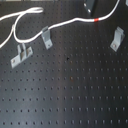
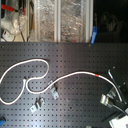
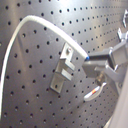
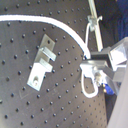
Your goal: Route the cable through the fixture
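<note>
First exterior view: the cable lies across the far part of the black perforated counter, red tape band near the first exterior view's upper right; three metal brackets show, one just beside the cable, one to its left, one at right. The hand is barely visible here.
Second exterior view: cable loops at left, runs right past a bracket; clear storage bins behind; hand at right edge.
First wrist view: hand is closed on the cable beside a bracket.
Second wrist view: same grip; the cable curls below the fingers.
</note>
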Controlling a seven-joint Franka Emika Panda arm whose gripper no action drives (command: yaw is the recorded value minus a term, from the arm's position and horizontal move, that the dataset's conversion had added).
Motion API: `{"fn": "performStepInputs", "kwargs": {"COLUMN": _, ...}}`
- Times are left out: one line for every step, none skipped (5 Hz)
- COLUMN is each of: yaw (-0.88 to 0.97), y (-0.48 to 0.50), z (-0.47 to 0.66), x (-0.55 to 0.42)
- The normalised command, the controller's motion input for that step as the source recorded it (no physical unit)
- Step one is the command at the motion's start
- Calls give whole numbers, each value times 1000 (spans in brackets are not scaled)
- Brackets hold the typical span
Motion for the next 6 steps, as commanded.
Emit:
{"fn": "performStepInputs", "kwargs": {"yaw": -996, "y": -22, "z": 116, "x": -40}}
{"fn": "performStepInputs", "kwargs": {"yaw": -814, "y": -82, "z": 92, "x": -123}}
{"fn": "performStepInputs", "kwargs": {"yaw": -623, "y": -166, "z": 91, "x": -196}}
{"fn": "performStepInputs", "kwargs": {"yaw": -366, "y": -283, "z": 77, "x": -273}}
{"fn": "performStepInputs", "kwargs": {"yaw": 0, "y": -12, "z": 27, "x": -9}}
{"fn": "performStepInputs", "kwargs": {"yaw": 197, "y": -203, "z": 244, "x": -362}}
